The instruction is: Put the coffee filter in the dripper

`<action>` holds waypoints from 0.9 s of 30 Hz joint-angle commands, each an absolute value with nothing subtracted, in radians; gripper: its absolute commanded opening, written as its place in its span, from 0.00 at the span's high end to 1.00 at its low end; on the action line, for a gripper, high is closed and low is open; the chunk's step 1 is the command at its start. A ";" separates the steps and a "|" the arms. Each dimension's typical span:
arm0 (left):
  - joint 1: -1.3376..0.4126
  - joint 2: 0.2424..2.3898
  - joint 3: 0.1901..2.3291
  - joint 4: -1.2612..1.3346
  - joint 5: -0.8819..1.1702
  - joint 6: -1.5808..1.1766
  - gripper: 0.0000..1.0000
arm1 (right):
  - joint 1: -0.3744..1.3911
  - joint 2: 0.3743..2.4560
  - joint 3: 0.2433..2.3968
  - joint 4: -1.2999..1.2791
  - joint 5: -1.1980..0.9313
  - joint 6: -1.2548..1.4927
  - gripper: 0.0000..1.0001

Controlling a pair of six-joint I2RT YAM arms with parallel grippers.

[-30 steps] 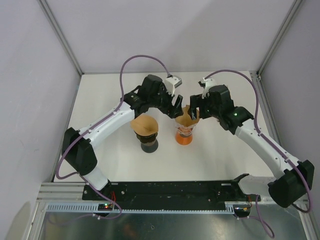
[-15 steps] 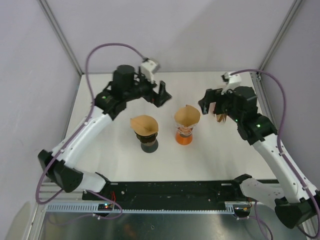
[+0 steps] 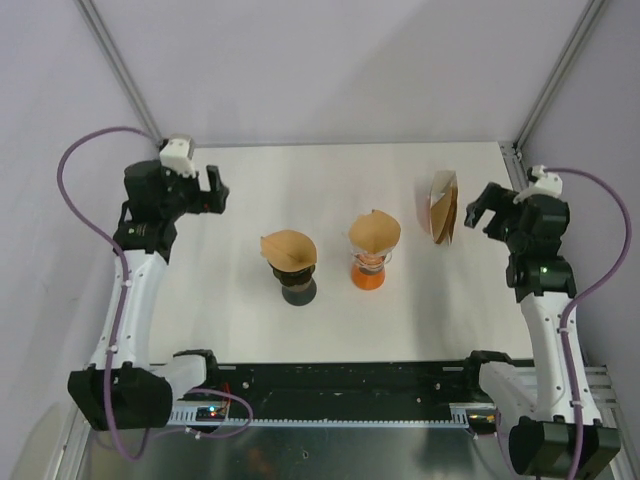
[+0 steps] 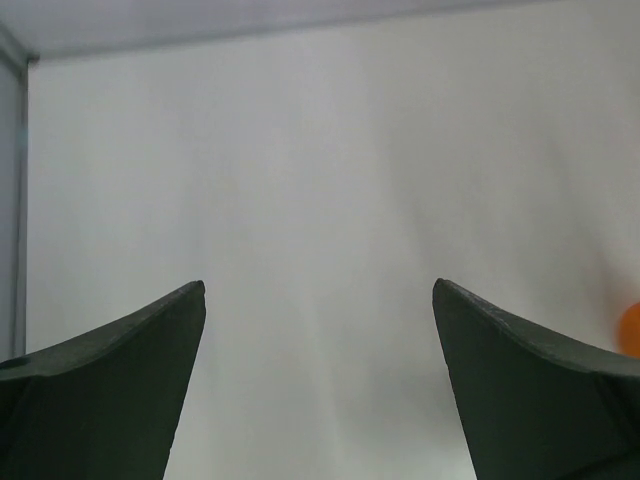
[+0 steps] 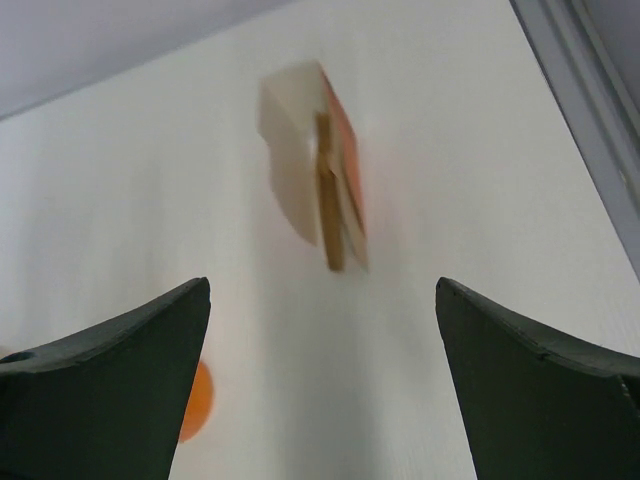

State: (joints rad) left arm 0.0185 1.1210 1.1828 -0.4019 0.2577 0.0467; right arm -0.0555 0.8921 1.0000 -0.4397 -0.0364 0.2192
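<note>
Right gripper (image 3: 482,212): fingers spread apart, nothing between them, poised near the right edge of the worktop (image 3: 300,180), towards the far right corner. Just beside it on the inward side, a stack of spare filters (image 3: 441,207), standing on edge, long axis running roughly from far edge to near edge, seen dead ahead in the right wrist view but blurred.

Left gripper (image 3: 218,190): likewise parted and empty, close to the far left corner, facing bare white surface.

Coffee filter (image 3: 374,230): brown cone, mouth up, seated in the orange dripper (image 3: 368,272) at the centre of the worktop, well apart from both grippers and somewhat nearer the right one. Beside it to the left, a black dripper (image 3: 297,288) bearing a second filter (image 3: 288,247).

Judged complete, or nearly so: filter in place, both tools clear of it; only a check of seating possibly left, better suited to the right arm.

Surface: plain matte white. Surroundings: pale walls (image 3: 330,70) and metal frame posts (image 3: 120,70) at the far corners.
</note>
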 commanded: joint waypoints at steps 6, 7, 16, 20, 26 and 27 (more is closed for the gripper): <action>0.350 1.009 0.706 -0.101 0.411 0.131 0.01 | -0.129 0.720 0.555 -0.123 0.035 0.252 0.01; 0.373 0.998 0.667 -0.063 0.420 0.130 0.00 | -0.128 0.703 0.518 -0.095 0.045 0.252 0.01; 0.418 0.877 0.330 0.308 0.521 0.076 0.00 | -0.060 0.533 0.202 0.158 0.158 0.209 0.03; 0.420 0.897 0.268 0.398 0.519 0.045 0.00 | -0.040 0.509 0.138 0.201 0.166 0.209 0.03; 0.419 0.890 0.137 0.573 0.530 0.022 0.00 | -0.023 0.518 0.117 0.236 0.172 0.209 0.03; 0.419 0.881 0.128 0.585 0.526 0.018 0.00 | -0.021 0.523 0.117 0.239 0.174 0.209 0.03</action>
